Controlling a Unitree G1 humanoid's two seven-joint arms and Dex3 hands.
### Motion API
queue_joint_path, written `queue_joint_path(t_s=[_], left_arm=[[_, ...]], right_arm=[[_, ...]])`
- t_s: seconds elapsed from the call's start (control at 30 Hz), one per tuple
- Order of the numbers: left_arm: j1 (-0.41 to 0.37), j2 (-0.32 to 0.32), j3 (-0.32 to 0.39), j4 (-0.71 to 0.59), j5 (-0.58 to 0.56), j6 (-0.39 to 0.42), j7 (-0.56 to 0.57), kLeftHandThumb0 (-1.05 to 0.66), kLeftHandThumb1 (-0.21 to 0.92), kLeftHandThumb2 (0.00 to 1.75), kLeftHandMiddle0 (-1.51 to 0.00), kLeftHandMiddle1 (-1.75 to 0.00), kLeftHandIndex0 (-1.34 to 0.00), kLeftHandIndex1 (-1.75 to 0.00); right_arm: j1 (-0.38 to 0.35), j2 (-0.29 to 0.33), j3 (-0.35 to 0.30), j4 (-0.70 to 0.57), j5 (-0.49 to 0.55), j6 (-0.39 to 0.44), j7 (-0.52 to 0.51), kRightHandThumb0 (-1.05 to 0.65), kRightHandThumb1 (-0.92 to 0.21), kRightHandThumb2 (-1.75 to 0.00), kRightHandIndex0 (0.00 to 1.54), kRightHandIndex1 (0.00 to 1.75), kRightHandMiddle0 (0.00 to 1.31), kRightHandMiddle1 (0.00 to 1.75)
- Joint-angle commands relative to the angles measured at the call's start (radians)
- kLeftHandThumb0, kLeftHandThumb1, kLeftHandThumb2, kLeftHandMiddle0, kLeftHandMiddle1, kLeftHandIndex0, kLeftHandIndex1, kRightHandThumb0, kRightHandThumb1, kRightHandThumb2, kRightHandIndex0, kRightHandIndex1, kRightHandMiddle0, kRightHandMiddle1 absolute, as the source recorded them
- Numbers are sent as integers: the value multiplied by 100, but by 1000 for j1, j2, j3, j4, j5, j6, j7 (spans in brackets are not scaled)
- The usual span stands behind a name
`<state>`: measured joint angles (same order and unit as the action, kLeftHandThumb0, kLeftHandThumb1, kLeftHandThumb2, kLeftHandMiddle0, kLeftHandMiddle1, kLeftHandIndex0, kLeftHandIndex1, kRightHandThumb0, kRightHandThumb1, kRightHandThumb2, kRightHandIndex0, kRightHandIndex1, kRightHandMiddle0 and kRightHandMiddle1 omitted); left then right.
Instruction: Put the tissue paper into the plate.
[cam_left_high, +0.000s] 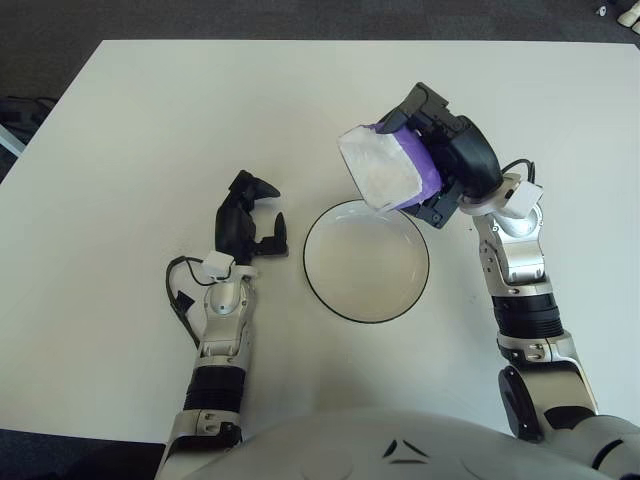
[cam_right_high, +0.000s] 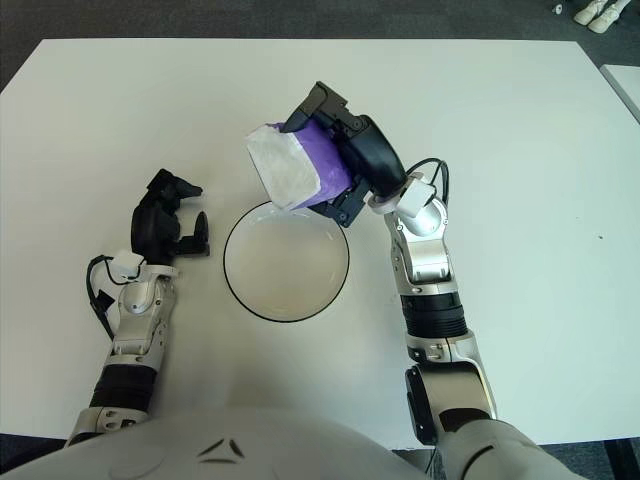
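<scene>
Tissue pack (cam_left_high: 388, 167): purple wrap, white face. Plate (cam_left_high: 366, 260): white, thin black rim. Table (cam_left_high: 120, 150) white; both hands black.

tissue paper (cam_left_high: 385, 168): purple pack, white face, tilted, held aloft in right robot hand (cam_left_high: 440, 160) above plate's upper-right rim | plate (cam_left_high: 366, 298): round, white, dark rim, flat on tabletop (cam_left_high: 150, 130), frame centre

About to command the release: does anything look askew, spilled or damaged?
Nothing stands out. The right robot hand holds the purple tissue pack tilted above the plate's far rim, with the plate empty and intact. The left robot hand shows left of the plate, holding nothing.
</scene>
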<state>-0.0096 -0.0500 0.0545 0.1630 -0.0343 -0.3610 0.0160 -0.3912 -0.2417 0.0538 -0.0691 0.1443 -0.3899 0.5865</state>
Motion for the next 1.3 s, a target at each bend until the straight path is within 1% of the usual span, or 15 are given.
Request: queue_joint_path(t_s=[0.0, 0.07, 0.17, 0.3, 0.5, 0.7, 0.87, 0.9, 1.0, 1.07, 1.1, 1.17, 1.2, 1.23, 1.27], left_arm=[[76, -2, 3, 96, -4, 22, -6, -1, 5, 162, -81, -170, -60, -175], [75, -2, 3, 98, -5, 19, -6, -1, 6, 161, -80, -171, -59, -175], [73, -1, 4, 102, -4, 16, -6, -1, 7, 161, -78, -173, -58, -175], [71, -2, 6, 104, -3, 16, -2, -1, 2, 167, -82, -174, -62, -175], [72, -4, 6, 102, 0, 13, 1, -1, -3, 171, -85, -175, -66, -173], [74, -5, 6, 99, 3, 16, 6, -1, -4, 173, -86, -175, -67, -173], [75, -5, 6, 100, 1, 6, 2, -1, 2, 167, -81, -175, -62, -174], [77, -4, 5, 98, 1, 4, -1, -1, 4, 165, -80, -175, -61, -174], [81, -2, 2, 94, 2, 1, -5, -1, 6, 162, -79, -173, -60, -175], [83, -1, 1, 93, 3, 3, -6, -1, 8, 159, -78, -170, -59, -175], [83, -1, 1, 92, 4, 4, -6, -1, 8, 157, -77, -169, -59, -175], [84, 1, 0, 89, 4, 15, -5, -1, 9, 156, -77, -168, -58, -175], [85, 1, 0, 87, 5, 22, -4, -1, 11, 154, -76, -166, -58, -175], [80, -1, 3, 95, 4, 30, 3, -1, 12, 152, -76, -165, -57, -175], [76, -2, 6, 104, 6, 33, 9, -1, 13, 151, -75, -164, -57, -175]], right_arm=[[8, -43, 29, -37, 40, 53, 60, 0, 11, -175, 97, 161, 70, 175], [11, -32, 67, -75, 44, 111, 65, 0, 11, -175, 97, 161, 71, 175], [39, -33, 107, -127, 18, 124, 67, 0, 11, -175, 98, 160, 71, 175], [55, -65, 113, -140, -42, 49, 66, 0, 11, -175, 98, 160, 71, 175], [42, -109, 117, -118, -156, -72, 58, 0, 10, -175, 96, 163, 69, 175], [34, -156, 118, -111, -237, -127, 46, 0, 9, -175, 95, 166, 68, 175], [38, -159, 121, -124, -238, -118, 29, 0, 9, -175, 95, 167, 70, 172], [40, -159, 122, -132, -233, -101, 29, 0, 10, -175, 94, 170, 72, 168], [49, -163, 124, -161, -211, -35, 38, -1, 4, -168, 90, 173, 69, 163], [53, -166, 124, -177, -200, -3, 43, -1, -7, -153, 79, 174, 69, 154], [54, -168, 124, -182, -197, 8, 44, -1, -16, -141, 69, 174, 67, 149], [57, -171, 124, -193, -190, 29, 47, -1, -25, -129, 61, 174, 66, 144], [58, -173, 124, -198, -187, 38, 49, -26, -30, -123, 39, 166, 42, 152], [52, -186, 127, -194, -193, 7, 59, -43, -34, -118, 25, 160, 27, 157], [45, -199, 129, -185, -202, -35, 66, -53, -41, -111, 20, 128, 22, 134]])
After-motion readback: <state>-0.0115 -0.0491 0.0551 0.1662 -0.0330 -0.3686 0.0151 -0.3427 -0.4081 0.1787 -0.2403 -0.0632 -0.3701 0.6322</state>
